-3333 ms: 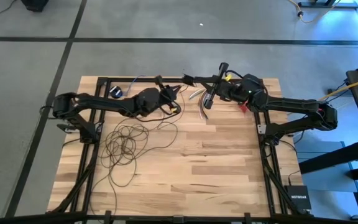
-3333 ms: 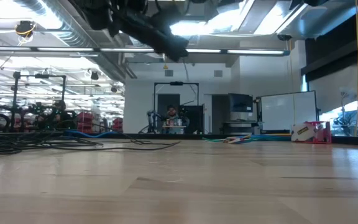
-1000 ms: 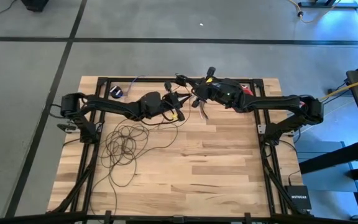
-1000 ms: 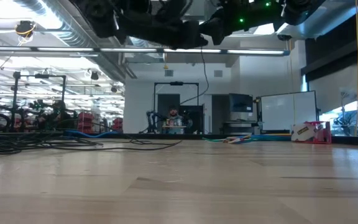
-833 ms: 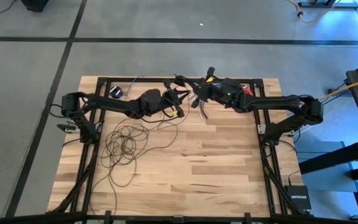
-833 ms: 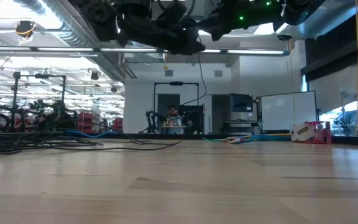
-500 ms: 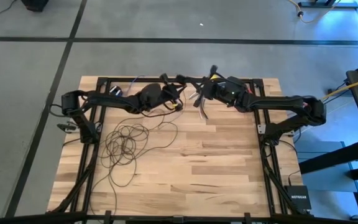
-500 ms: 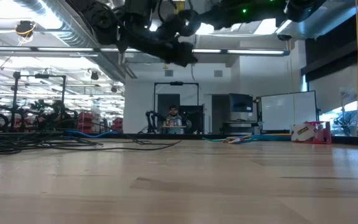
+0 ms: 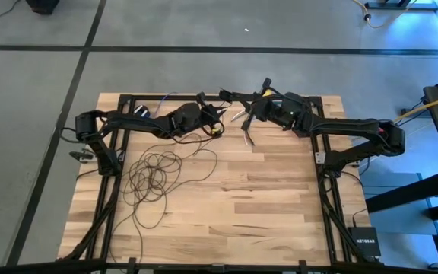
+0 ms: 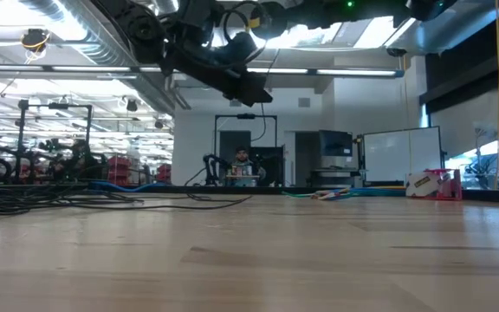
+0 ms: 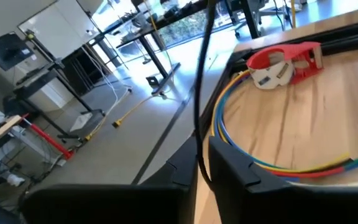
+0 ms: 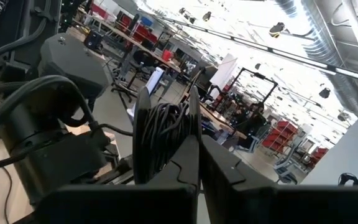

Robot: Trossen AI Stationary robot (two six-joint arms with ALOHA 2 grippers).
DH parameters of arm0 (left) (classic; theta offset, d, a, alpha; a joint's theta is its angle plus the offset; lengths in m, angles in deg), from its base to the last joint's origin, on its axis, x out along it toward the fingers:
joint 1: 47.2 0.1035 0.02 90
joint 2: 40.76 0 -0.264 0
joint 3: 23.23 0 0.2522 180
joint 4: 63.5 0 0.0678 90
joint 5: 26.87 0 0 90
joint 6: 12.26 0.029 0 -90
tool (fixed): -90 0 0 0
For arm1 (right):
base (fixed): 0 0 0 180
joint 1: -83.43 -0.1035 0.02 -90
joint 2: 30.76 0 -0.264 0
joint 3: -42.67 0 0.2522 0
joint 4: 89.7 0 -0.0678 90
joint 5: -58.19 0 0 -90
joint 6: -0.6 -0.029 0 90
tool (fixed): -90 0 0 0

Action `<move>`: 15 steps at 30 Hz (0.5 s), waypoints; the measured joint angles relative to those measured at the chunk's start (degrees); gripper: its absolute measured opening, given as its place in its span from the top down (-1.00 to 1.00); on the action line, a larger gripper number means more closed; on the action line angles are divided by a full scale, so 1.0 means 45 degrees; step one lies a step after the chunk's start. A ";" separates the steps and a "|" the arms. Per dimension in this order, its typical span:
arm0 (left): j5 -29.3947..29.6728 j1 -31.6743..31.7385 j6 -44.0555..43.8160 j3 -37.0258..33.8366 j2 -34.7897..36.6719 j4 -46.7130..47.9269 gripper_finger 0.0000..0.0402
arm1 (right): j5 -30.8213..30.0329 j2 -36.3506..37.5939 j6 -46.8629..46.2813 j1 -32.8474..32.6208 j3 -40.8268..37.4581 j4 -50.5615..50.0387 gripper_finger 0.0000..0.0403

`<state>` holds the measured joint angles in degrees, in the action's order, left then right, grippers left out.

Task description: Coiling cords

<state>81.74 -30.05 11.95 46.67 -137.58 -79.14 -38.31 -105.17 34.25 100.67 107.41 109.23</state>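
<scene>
Near the far edge of the wooden surface (image 9: 226, 190) lie a short bundle of coloured wires (image 11: 272, 158) and a red tape dispenser (image 11: 284, 62). The cords (image 9: 154, 179) sprawl in loose loops toward the left side, with one strand rising to the arms. The right gripper (image 12: 194, 118) has its jaws pressed together on a coiled bunch of cord, held aloft above the far edge. The left gripper (image 11: 202, 165) hangs close beside it; a strand runs through its narrow gap, though whether it is clamped cannot be told. Since a second ago both arms have lowered slightly.
</scene>
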 joint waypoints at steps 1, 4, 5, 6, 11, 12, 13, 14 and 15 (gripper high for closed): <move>0.0000 -0.0012 -0.0001 0.0000 0.0000 0.0071 0.80 | 0.0000 0.0000 -0.0001 0.0000 0.0000 -0.0029 0.95; 0.0005 -0.0006 0.0010 0.0000 0.0000 0.0115 0.74 | -0.0005 0.0000 0.0006 0.0000 0.0000 -0.0058 0.95; 0.0005 -0.0007 0.0065 0.0000 0.0000 0.0114 0.73 | -0.0005 0.0000 0.0007 0.0000 0.0000 -0.0049 0.95; 0.0005 -0.0007 0.0107 0.0000 0.0000 0.0113 0.73 | -0.0007 0.0000 0.0007 0.0000 0.0000 -0.0053 0.95; 0.0005 -0.0012 0.0382 0.0000 0.0000 0.0269 0.93 | -0.0056 0.0000 0.0211 0.0000 0.0000 -0.0052 0.95; 0.0010 -0.0012 0.0447 0.0000 0.0000 0.0321 0.96 | -0.0119 0.0000 0.0245 0.0000 0.0000 -0.0054 0.95; 0.0043 -0.0012 0.0447 0.0000 0.0000 0.0356 0.97 | -0.0194 0.0000 0.0259 0.0000 0.0000 -0.0054 0.95; 0.0162 -0.0012 0.0442 0.0000 0.0000 0.0406 0.97 | -0.0222 0.0000 0.0278 0.0000 0.0000 -0.0058 0.95; 0.0330 -0.0045 0.0440 0.0000 0.0000 0.0454 0.97 | -0.0223 0.0000 0.0279 0.0000 0.0000 -0.0058 0.95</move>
<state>83.22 -30.25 13.93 46.67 -137.58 -77.10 -39.32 -105.17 35.50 100.67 107.41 108.97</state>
